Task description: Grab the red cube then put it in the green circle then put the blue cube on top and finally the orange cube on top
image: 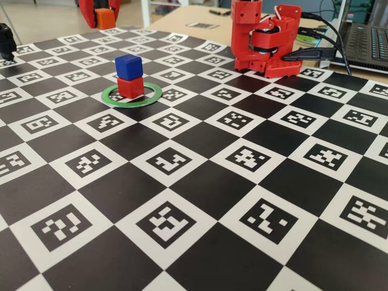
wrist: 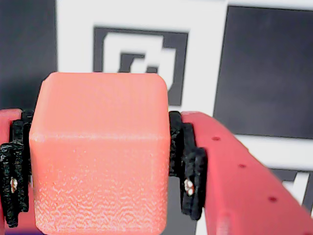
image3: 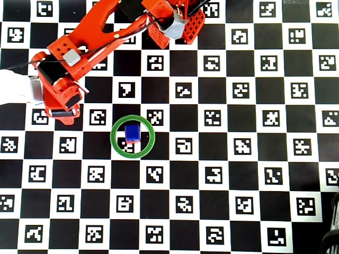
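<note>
**Orange cube pinched in the pincer, two cubes stacked in the ring**

The orange cube (wrist: 100, 152) fills the wrist view. It sits between the two fingers of the pincer (wrist: 98, 169), and black pads (wrist: 188, 166) press against its left and right sides, so the pincer is pinching the orange cube. Behind it the wrist view shows a white square with a black marker and a black square beside it. In the fixed view the orange cube (image: 105, 18) is at the top edge, held between red fingers and above the counter surface.

The red cube (image: 130, 86) stands inside the green circle (image: 151, 96) on the counter (image: 200, 188). The blue cube (image: 128, 65) rests directly on top of the red cube, a little turned against it. In the overhead view the blue cube (image3: 132, 132) covers almost all of the red one, and the green circle (image3: 114, 144) goes around them without touching.

The red arm (image3: 87, 37) reaches in the overhead view from its base (image3: 180, 24) at the top toward the left; its end is up and left of the ring, well apart from the stack. The counter is covered with a black and white checker pattern with markers. A laptop (image: 367, 42) lies at the far right of the fixed view.
</note>
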Robot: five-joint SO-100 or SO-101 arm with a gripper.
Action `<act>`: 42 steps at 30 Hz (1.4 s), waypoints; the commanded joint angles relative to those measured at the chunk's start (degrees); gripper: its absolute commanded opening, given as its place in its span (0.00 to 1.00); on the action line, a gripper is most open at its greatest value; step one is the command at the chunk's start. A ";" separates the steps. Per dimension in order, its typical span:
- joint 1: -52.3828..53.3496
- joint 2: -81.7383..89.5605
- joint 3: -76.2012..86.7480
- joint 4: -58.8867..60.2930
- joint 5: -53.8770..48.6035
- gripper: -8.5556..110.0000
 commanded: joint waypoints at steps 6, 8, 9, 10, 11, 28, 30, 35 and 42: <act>-9.93 10.11 -4.57 4.04 10.02 0.18; -11.95 10.90 -3.52 4.39 12.30 0.18; -13.01 11.34 -2.81 4.48 13.36 0.18; -13.97 11.78 -2.11 4.57 14.33 0.18; -15.03 12.30 -1.23 4.57 15.21 0.18; -24.52 16.70 10.99 0.09 21.27 0.18; -24.35 16.88 13.18 -1.58 21.27 0.18; -23.12 16.96 18.11 -5.98 21.45 0.18; -21.71 16.96 20.39 -9.14 21.01 0.18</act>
